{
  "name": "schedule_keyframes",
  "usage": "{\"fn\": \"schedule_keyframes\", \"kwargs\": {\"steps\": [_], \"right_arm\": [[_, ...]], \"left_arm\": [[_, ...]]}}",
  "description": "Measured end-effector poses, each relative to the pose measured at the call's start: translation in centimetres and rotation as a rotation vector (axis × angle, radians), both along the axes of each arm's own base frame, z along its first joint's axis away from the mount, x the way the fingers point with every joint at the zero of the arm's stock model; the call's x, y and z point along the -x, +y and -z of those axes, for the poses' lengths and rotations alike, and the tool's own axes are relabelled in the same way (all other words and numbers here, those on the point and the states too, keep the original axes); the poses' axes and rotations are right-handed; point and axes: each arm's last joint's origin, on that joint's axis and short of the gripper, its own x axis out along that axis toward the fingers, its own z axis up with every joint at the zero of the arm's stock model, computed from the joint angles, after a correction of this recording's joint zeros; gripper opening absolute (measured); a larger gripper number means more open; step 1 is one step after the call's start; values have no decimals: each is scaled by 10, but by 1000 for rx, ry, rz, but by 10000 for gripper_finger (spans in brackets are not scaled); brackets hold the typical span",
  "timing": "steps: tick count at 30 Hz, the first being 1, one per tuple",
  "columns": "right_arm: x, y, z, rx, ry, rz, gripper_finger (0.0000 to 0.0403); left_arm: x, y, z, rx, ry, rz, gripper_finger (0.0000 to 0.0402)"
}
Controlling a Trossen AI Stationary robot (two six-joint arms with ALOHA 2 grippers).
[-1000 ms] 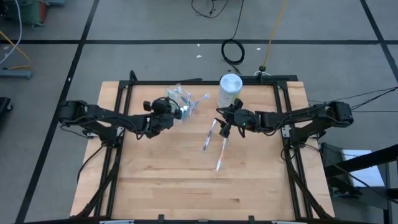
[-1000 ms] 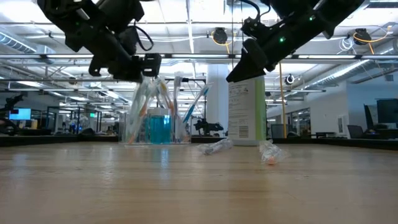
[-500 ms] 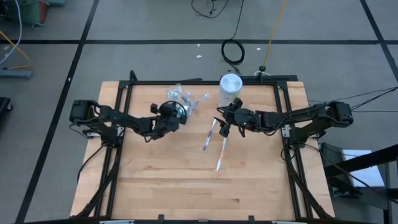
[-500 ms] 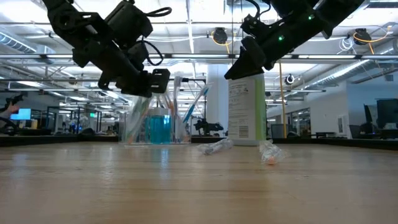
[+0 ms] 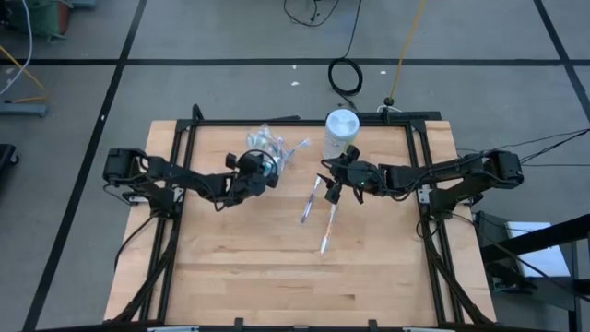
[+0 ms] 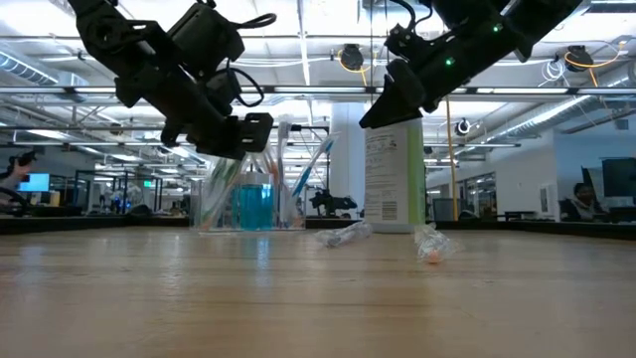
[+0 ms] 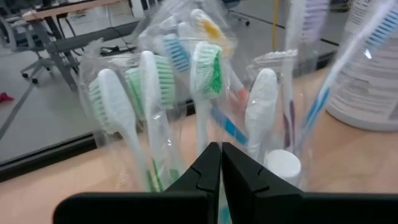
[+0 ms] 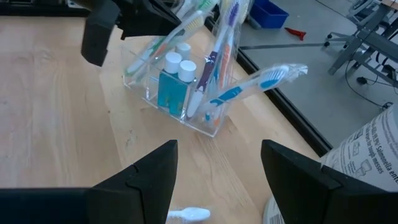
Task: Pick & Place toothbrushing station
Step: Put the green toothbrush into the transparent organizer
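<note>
The toothbrushing station [image 5: 274,148] is a clear plastic holder with several wrapped toothbrushes and teal tubes; its base rests on the table at the far middle-left. It also shows in the low view [image 6: 254,195], the left wrist view [image 7: 205,87] and the right wrist view [image 8: 186,84]. My left gripper [image 5: 261,171] is shut, with its fingertips [image 7: 221,163] right at the standing brushes on the holder's near-left side. My right gripper [image 5: 332,182] is open and empty. It hovers above the table to the right of the station, its fingers [image 8: 149,174] wide apart. My left gripper's shut fingertips [image 7: 211,163] stand right against the wrapped toothbrushes [image 7: 202,112] in the holder, coming slanting down from the table's left. I cannot tell whether they touch the brushes or the holder's wall.
A pale-green canister with a white lid [image 5: 340,132] stands at the far edge, just beyond my right gripper. Two loose wrapped toothbrushes [image 5: 311,201] [image 5: 329,226] lie on the table under and in front of my right gripper. The near half of the wooden table [image 5: 277,277] is bare.
My left gripper has gone toward the table's right and down, up to the station, and has tipped a little nearer to level. For the last half second it has moved only slightly. The station has not moved.
</note>
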Motion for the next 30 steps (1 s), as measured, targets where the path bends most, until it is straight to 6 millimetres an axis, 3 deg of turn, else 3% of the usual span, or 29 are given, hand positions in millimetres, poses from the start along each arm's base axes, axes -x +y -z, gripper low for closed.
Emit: {"fn": "schedule_keyframes", "kwargs": {"steps": [9,14,25,30], "right_arm": [[1,0,2,-20,14,9,224],[2,0,5,-43,36,11,224],[1,8,7,-186,32,-177,224],[0,11,7,-203,29,-198,224]], "left_arm": [[-1,-7,0,-19,38,34,25],[2,-11,-2,-29,59,32,51],[22,-11,-16,64,43,25,123],[23,-13,-13,159,36,73,132]]}}
